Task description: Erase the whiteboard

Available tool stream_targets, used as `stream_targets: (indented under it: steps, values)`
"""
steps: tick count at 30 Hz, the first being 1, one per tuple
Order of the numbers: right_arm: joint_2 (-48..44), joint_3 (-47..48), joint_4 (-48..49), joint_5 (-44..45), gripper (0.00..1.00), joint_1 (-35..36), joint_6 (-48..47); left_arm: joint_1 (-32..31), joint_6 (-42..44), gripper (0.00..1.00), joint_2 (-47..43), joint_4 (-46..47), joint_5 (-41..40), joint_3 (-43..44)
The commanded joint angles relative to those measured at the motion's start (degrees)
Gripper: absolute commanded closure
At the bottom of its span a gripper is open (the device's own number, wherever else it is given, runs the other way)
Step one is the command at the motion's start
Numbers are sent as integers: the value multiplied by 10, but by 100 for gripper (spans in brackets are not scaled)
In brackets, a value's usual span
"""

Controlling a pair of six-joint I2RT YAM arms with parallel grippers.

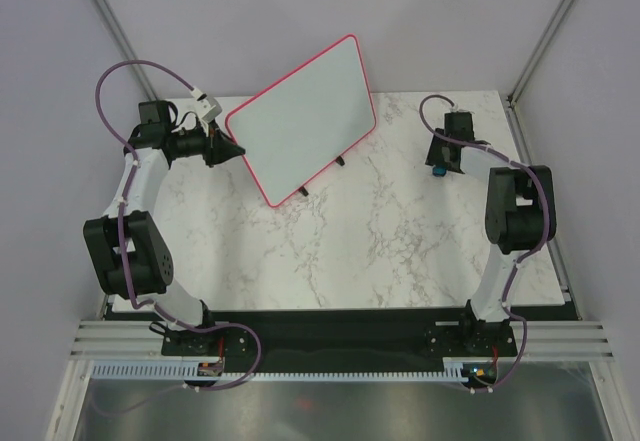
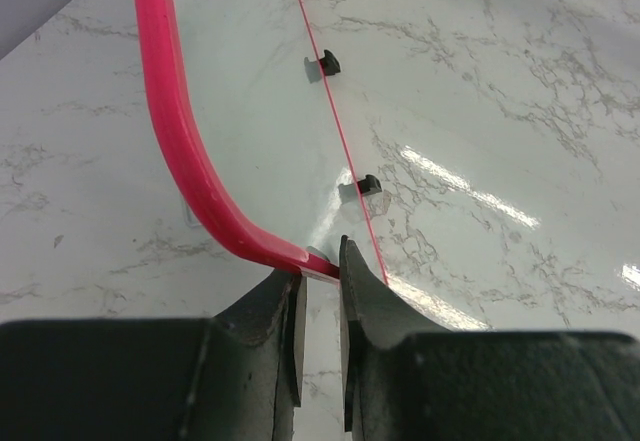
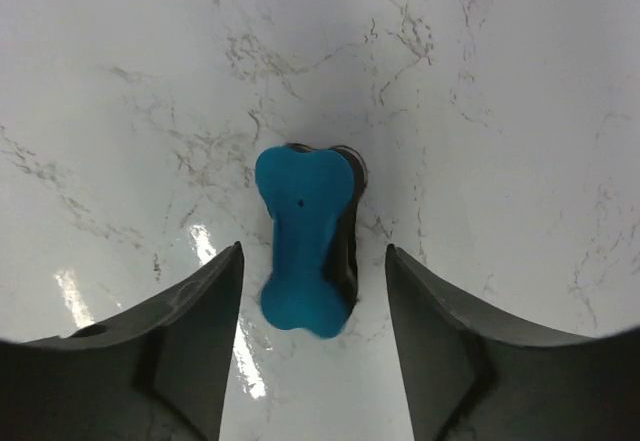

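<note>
Marble-topped table carried the whiteboard, which stood tilted on its small black feet at the rear, left of centre. Its face showed no writing from above, so erasing was judged done or nearly so. Left gripper was pinched narrow on the left corner of the pink-red frame. Right gripper hung wide over a blue bone-shaped eraser that lay ungrasped on the table, well apart from the board.

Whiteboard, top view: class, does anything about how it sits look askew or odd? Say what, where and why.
The whiteboard sits skewed at the rear of the table, left of centre, its edges diagonal to the table's edges. The left gripper pinches its left corner, which probably explains the tilt. No damage or spill shows.
</note>
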Motion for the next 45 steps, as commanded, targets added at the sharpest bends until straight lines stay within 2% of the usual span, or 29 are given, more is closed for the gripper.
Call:
stream_targets:
  steps: [1,2,5,11,20,27,38,39,45]
  values:
    - [2,24,-14,9,32,-3,-12,3,65,76,-15,30,-57,22]
    - [1,23,-14,8,26,-3,-12,3,65,74,-16,30,-57,21]
    - [-6,23,-14,6,17,-2,-15,3,63,66,-16,30,-56,22]
    - [-34,25,-13,6,7,-3,-16,3,60,53,-19,30,-53,22]
    - [-55,16,4,-5,4,-2,-8,2,59,49,-25,29,-52,18]
    - [-82,3,31,-18,2,-2,-6,2,66,29,-42,30,-53,10]
    - [-101,-8,49,-23,2,-2,-4,3,73,9,-57,30,-73,-2]
    - [-101,-8,49,-24,2,-2,-4,3,71,1,-59,29,-72,-2]
    - [-109,-19,64,-30,2,-2,-2,3,65,1,-69,37,-100,-11]
